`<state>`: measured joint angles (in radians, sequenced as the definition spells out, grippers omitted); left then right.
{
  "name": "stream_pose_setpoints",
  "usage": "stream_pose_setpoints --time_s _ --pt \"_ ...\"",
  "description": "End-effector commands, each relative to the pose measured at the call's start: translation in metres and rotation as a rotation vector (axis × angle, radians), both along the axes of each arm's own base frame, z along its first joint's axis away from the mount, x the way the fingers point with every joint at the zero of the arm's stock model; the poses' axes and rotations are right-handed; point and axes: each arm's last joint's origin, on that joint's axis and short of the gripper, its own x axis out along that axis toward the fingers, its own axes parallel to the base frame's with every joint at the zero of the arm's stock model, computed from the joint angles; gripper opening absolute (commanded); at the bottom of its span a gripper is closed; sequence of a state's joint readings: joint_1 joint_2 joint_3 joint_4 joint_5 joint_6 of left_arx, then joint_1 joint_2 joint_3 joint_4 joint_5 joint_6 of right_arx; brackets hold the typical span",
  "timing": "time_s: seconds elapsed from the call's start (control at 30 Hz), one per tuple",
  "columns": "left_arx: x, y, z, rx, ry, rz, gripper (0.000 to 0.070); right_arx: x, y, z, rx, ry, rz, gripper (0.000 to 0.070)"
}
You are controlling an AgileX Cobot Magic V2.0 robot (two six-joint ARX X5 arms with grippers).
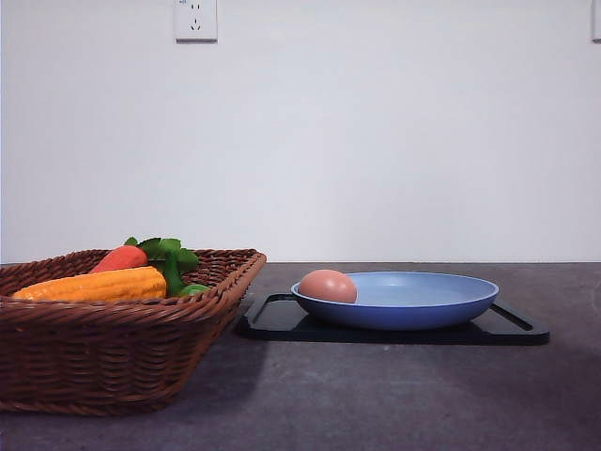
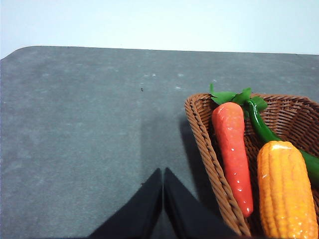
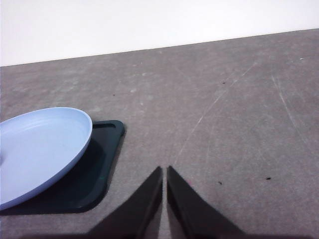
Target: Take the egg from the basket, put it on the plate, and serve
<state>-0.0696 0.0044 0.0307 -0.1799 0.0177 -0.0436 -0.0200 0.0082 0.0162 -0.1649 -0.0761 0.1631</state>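
We see the egg [image 1: 328,285], a smooth brown-pink oval, lying in the blue plate [image 1: 423,305] on a black tray [image 1: 282,319], well apart from both pincers: left gripper [image 2: 163,174] beside the basket [image 2: 209,149] & right gripper [image 3: 164,172] are closed, empty.
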Motion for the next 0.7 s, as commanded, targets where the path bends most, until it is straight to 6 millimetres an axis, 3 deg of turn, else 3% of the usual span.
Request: stream_pose_setpoints --time_s 0.0,0.67 --pt "0.0012 -0.0001 -0.0092 0.000 0.026 -0.001 0.0000 0.0003 0.0001 -0.0004 0.012 -0.003 -0.002 0.0000" --pt "0.0012 -0.0001 -0.0092 0.000 0.026 -0.001 0.0000 0.0003 0.0001 -0.0004 0.012 -0.003 -0.002 0.0000"
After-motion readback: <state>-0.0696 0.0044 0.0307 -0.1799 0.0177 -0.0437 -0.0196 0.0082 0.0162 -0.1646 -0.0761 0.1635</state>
